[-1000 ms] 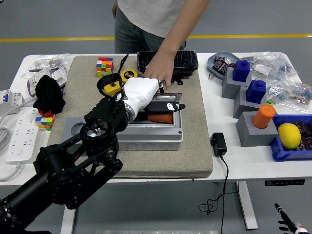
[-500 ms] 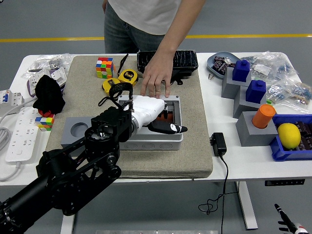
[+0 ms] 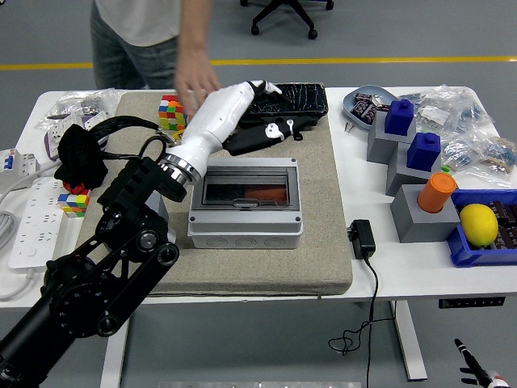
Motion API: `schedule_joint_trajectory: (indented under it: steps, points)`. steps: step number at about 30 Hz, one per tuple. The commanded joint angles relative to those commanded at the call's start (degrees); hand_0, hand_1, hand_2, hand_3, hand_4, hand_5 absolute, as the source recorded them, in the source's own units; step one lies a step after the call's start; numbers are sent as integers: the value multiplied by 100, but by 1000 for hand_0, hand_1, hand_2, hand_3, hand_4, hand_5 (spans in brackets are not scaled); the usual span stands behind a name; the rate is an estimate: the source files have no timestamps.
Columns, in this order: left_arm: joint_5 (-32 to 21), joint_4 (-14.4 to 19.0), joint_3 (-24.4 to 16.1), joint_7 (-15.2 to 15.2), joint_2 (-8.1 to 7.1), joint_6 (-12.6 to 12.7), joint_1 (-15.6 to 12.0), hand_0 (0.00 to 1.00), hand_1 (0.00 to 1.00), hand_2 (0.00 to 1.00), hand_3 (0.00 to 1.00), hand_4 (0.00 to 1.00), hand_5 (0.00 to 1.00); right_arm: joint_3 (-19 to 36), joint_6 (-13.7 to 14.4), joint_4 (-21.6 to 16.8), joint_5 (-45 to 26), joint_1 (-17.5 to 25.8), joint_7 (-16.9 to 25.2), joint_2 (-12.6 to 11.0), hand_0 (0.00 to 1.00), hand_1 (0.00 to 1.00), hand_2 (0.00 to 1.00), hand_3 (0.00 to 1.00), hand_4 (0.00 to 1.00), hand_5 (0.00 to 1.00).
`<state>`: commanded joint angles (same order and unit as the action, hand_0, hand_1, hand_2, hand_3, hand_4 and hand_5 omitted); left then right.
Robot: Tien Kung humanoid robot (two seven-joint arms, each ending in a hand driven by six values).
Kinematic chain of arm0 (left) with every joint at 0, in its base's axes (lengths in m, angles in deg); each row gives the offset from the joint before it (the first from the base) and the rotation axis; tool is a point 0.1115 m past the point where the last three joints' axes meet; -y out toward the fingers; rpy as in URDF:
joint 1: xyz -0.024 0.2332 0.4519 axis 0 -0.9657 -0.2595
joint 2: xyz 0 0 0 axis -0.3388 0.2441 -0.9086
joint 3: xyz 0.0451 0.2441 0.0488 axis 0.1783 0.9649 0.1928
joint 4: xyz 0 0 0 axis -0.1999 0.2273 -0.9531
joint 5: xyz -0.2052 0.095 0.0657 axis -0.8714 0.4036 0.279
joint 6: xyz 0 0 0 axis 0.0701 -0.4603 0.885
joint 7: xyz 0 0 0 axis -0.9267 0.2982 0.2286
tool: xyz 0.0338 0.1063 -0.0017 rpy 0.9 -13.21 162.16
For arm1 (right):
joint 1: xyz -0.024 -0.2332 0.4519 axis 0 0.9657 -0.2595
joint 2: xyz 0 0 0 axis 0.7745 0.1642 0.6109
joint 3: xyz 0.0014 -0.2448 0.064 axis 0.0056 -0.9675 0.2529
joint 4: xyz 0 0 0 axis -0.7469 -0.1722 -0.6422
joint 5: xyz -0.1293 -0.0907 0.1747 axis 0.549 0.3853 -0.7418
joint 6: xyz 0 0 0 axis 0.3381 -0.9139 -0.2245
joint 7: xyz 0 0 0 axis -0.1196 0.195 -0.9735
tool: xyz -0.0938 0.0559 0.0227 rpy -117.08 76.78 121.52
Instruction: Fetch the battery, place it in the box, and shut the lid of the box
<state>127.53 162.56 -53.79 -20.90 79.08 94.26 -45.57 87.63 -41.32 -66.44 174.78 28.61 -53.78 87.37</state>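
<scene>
Left hand (image 3: 257,109) has lifted off the box (image 3: 246,202), fingers loose, empty, over the black case (image 3: 300,101). Lid now shut vs half a sec ago; battery (image 3: 260,194) visible inside thru clear lid. Person's hand (image 3: 196,85) off the box but still over the table. Task looks done.

Grey floor (image 3: 420,32) with a yellow line (image 3: 388,60) across the back, office chair base (image 3: 284,18) up top, white worktop (image 3: 380,271) on white legs (image 3: 414,343).
</scene>
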Motion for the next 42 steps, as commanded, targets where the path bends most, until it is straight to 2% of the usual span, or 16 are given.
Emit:
schedule_joint_trajectory:
  steps: [3, 4, 5, 9, 12, 13, 17, 19, 21, 22, 23, 28, 29, 34, 36, 42]
  points:
    - [-670, 106, -342, -670, 0, 577, -121, 827, 910, 856, 798, 998, 969, 15, 5, 0, -3, 4, 4, 8, 992, 875, 803, 803, 998, 998]
    - [-931, 123, -474, -931, 0, 634, -160, 827, 910, 856, 798, 998, 969, 20, 6, 0, -2, 6, 5, 10, 992, 875, 803, 803, 998, 998]
    - [-1155, 135, -624, -1155, 0, 641, -217, 938, 998, 951, 908, 998, 998, 25, 8, 0, -4, 8, 5, 13, 991, 873, 803, 803, 998, 998]
    - [-2123, 144, -1114, -2123, 0, 853, -395, 938, 998, 951, 908, 998, 998, 33, 17, 0, -24, 3, 10, 20, 991, 873, 803, 803, 998, 998]
    - [-2830, 108, -1557, -2801, 0, 1449, -544, 973, 998, 998, 957, 998, 998, 55, 43, 0, -38, -12, 32, 20, 992, 873, 802, 803, 998, 998]
    - [-3091, 96, -1678, -2841, 0, 1652, -585, 973, 998, 998, 957, 998, 998, 63, 60, 0, -53, -14, 44, 20, 992, 873, 802, 803, 998, 998]
    - [-4059, -11, -2016, -2243, 0, 2479, -712, 988, 998, 998, 980, 998, 998, 82, 145, 0, -95, -15, 80, 7, 996, 878, 810, 813, 998, 998]
    - [-4530, -95, -2090, -1877, -21, 2525, -783, 988, 998, 998, 980, 998, 998, 88, 227, 0, -133, -15, 120, -2, 996, 878, 810, 813, 998, 998]
    - [-4718, -201, -2118, -1478, -113, 2346, -867, 988, 998, 998, 980, 998, 998, 71, 337, 0, -206, -13, 177, -15, 996, 878, 810, 813, 998, 998]
    - [-4574, -263, -2122, -1252, -165, 2128, -910, 988, 998, 998, 980, 998, 998, 49, 384, 0, -260, -11, 210, -28, 996, 878, 810, 813, 998, 998]
    - [-4448, -297, -2138, -1097, -192, 1968, -943, 923, 998, 970, 920, 998, 998, 40, 410, 0, -285, -10, 229, -38, 998, 902, 851, 871, 998, 998]
    - [-3666, -420, -2194, -418, -456, 928, -1187, 923, 998, 970, 920, 998, 998, -23, 477, 0, -456, 8, 244, -84, 998, 902, 851, 871, 998, 998]
    - [-3564, -432, -2194, -373, -502, 668, -1227, 792, 845, 822, 815, 998, 998, -36, 469, 0, -486, 17, 237, -87, 998, 931, 885, 922, 998, 998]
    - [-3165, -446, -2067, -460, -753, -481, -1485, 792, 845, 822, 815, 998, 998, -91, 418, 0, -710, 106, 342, -101, 998, 931, 885, 922, 998, 998]
    - [-3007, -439, -1987, -568, -780, -604, -1588, 759, 794, 773, 785, 998, 998, -93, 415, 0, -800, 139, 414, -117, 998, 925, 882, 918, 998, 998]
    - [-2912, -414, -1860, -1039, -682, -240, -1883, 717, 767, 750, 743, 998, 998, -224, 318, 0, -1469, 191, 536, -141, 989, 915, 875, 913, 998, 998]
